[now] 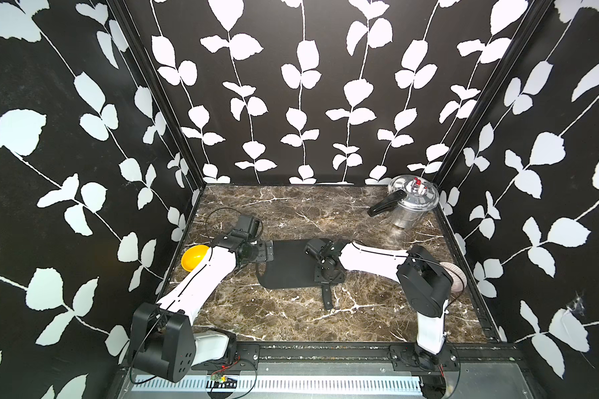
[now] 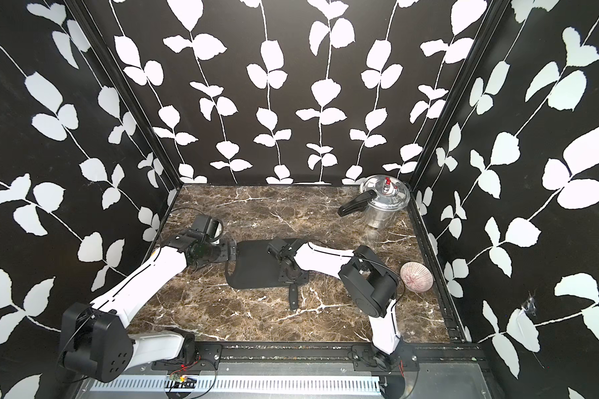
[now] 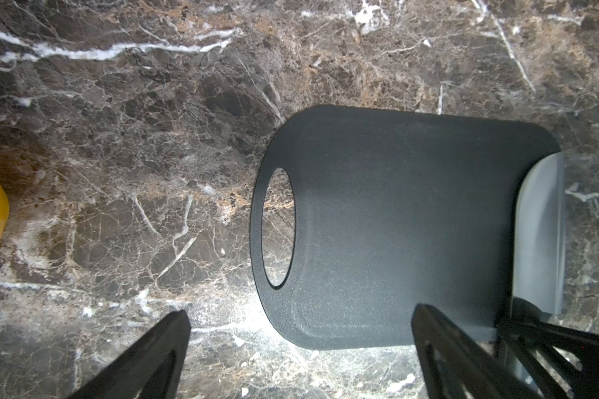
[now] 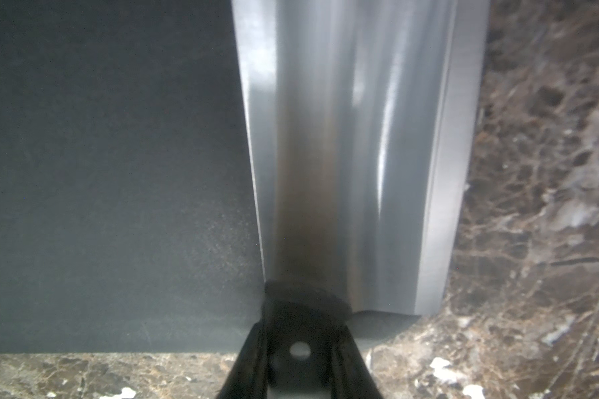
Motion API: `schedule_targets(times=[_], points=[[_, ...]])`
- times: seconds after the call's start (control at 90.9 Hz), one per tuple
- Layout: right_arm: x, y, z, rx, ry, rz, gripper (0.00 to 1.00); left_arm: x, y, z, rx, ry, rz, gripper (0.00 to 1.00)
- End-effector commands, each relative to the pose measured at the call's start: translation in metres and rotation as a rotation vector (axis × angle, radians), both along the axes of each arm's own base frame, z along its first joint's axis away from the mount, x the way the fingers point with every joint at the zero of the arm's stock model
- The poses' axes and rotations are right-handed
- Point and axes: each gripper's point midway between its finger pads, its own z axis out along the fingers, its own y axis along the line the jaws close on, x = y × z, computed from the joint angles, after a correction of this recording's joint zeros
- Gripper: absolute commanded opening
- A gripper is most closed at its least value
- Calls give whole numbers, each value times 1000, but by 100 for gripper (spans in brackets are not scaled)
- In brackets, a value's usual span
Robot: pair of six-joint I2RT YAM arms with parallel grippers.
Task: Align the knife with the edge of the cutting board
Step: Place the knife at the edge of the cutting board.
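The right claw (image 4: 300,331) is clamped on the knife (image 4: 353,155) handle; the blade lies flat along the board (image 4: 111,172) end away from its hole, nearly lined up; the left claw (image 3: 301,311) is spread wide over the board's hole end; next, I think, let go gently.

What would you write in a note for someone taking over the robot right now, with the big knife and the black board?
Left gripper: open, empty, hovering by the oval cut-out end of the flat matte black cutting board.
Right gripper: shut on the black riveted handle of the broad silver-grey cleaver-like knife.
Done: the blade lies along the board's end opposite the cut-out, overlapping it and seemingly parallel. The handle overhangs the brown marble table.
Left: confirm alignment, release, withdraw.
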Motion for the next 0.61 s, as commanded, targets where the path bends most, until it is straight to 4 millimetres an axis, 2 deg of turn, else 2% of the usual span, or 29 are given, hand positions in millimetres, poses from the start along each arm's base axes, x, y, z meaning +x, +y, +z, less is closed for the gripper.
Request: schedule_targets(times=[0.0,0.209,0.297,0.594], points=[[3,-4,9,6,-24,-13,13,-4,-1,1,-7,-6,-5,99],[0,0,8,19,-10,-7,14,-3,-2,1,-11,-3,-3,98],[-7,-9,-2,-11,11,-9,14,-2,-2,1,-13,-5,-3,98],[-7,-7,-4,-11,17,-1,15,-1,-3,0,-14,-2,-4,99]])
